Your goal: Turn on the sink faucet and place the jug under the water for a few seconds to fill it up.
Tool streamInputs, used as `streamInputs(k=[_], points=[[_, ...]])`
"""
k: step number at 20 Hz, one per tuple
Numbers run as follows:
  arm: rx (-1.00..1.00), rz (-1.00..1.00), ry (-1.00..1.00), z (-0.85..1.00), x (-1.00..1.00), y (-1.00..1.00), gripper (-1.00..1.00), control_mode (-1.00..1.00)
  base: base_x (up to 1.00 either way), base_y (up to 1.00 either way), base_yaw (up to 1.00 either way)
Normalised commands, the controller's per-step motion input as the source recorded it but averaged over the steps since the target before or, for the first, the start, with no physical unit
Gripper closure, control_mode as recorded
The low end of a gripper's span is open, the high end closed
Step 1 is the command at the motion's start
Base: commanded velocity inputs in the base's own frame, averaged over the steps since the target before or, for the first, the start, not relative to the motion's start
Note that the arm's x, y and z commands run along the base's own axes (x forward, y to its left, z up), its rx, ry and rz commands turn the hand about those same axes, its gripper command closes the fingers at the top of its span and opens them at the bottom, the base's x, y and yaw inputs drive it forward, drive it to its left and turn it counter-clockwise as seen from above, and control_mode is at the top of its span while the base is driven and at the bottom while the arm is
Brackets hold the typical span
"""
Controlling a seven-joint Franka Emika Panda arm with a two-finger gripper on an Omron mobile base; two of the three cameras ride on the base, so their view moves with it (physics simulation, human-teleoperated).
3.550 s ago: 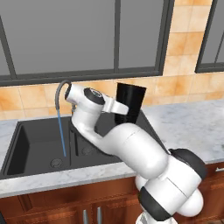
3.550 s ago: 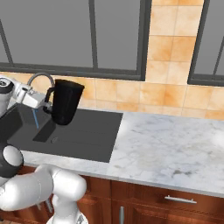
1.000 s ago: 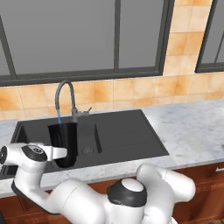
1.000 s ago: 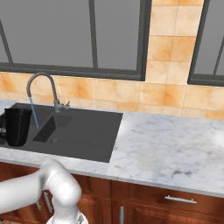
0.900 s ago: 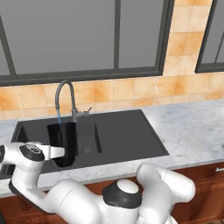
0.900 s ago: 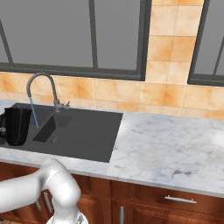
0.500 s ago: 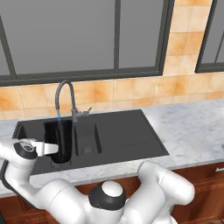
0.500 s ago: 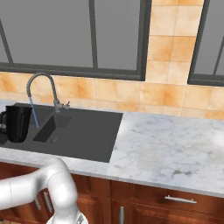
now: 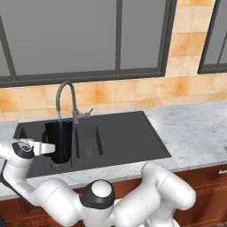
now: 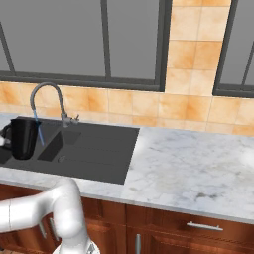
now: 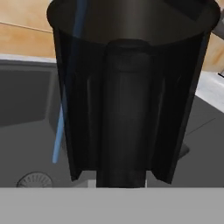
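The sink (image 9: 124, 146) is set into the counter (image 9: 195, 128), below the window (image 9: 88, 40). The sink faucet (image 9: 66, 99) rises at the sink's far edge, between the left basin and the drainboard on the right. The jug (image 9: 59, 142) stands upright over the left basin, under the spout, with the water (image 9: 60, 119) falling into it. The gripper (image 9: 49, 148) is at the jug's near left side.

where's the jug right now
In the left base view the jug stands upright in the left basin of the sink, under the faucet spout, held by the hand.
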Motion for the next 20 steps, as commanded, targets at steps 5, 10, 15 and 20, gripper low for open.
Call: streamInputs(k=[5, 10, 15, 20], points=[[0.00, 0.00, -0.01, -0.38, 0.49, 0.18, 1.00, -1.00, 0.00, 0.00, 0.00], [0.00, 0.00, -0.07, -0.28, 0.39, 0.16, 1.00, -1.00, 0.00, 0.00, 0.00], [0.00, 0.00, -0.12, -0.20, 0.36, 0.08, 1.00, -1.00, 0.00, 0.00, 0.00], [0.01, 0.00, -0.11, -0.23, 0.31, 0.00, 1.00, -1.00, 0.00, 0.00, 0.00]])
